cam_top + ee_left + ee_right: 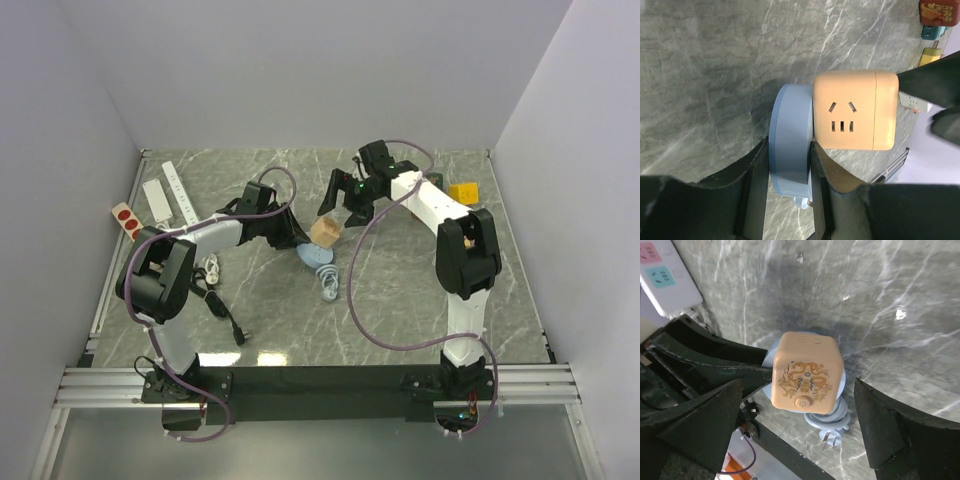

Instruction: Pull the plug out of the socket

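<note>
Two robot arms are working over an orange cube [325, 232] near the middle of a grey marble-patterned table [420, 300]. The cube is sitting flush against the flat face of a blue disc [790, 145], with one side's outlet holes facing the left wrist camera and a gold dragon motif showing on its upper face.

The left pincer [789, 147] is clamping the blue disc by its rim just beside the cube, one finger [757, 170] pressing on each side. The right pincer [799, 381] is hovering directly over the cube with its fingers [705, 425] spread wide. They are flanking the cube and touching neither it nor the disc.

A coil of pale blue cable [328, 282] is lying on the table just on the near side of the cube, and its pronged end [829, 439] is showing below the disc in the right wrist view.

Well to the left of the cube, white power strips [157, 200] are lying beside a red item [126, 220]. A black cable [225, 315] is trailing to the cube's near left, and a yellow block [463, 191] is sitting off to its right.
</note>
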You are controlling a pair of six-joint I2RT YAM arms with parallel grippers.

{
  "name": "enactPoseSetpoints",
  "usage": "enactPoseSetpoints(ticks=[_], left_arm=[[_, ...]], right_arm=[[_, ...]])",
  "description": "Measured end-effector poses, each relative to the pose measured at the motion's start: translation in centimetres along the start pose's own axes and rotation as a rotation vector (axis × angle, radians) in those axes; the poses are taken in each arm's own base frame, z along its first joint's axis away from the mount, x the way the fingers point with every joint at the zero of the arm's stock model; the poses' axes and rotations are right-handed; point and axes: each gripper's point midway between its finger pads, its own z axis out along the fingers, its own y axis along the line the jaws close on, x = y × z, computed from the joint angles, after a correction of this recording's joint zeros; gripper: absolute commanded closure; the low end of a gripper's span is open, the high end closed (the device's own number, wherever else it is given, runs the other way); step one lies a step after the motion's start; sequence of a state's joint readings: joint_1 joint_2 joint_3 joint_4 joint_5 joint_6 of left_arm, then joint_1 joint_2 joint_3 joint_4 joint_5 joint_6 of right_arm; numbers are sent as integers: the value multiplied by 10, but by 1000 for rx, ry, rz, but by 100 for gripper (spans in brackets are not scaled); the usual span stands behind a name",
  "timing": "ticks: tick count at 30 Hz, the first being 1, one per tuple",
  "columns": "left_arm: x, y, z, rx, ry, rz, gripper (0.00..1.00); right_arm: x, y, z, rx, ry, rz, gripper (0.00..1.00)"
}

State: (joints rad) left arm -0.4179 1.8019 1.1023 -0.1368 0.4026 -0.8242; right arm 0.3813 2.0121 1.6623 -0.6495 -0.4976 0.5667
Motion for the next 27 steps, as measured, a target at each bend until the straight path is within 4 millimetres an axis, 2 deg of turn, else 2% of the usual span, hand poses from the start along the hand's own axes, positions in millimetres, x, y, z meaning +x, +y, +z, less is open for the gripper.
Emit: enactPoseSetpoints(ticks=[8,10,11,14,16,17,20,21,27], left_arm=[[0,-1,0,-2,-1,2,100],[0,-1,0,-2,-1,2,100],[0,-1,0,-2,-1,2,100],[0,-1,0,-3,0,0,99],[2,-2,0,-3,5,0,100],[2,-2,1,-3,5,0,99],[2,-2,1,-4,3,1,99],[2,-2,1,-3,2,2,100],[0,-5,4,28,-21,13,99]], right_arm=[[28,-1,30,39,82,-8,0],[34,-5,39,58,105,1,3],[37,-7,43,66,115,6,7],[40,-14,53,86,131,22,33],[41,-10,54,70,145,43,48],[40,-11,54,74,143,46,61],[40,-10,53,73,143,43,85],[39,-10,52,74,143,41,100],[31,-11,46,78,191,33,100]])
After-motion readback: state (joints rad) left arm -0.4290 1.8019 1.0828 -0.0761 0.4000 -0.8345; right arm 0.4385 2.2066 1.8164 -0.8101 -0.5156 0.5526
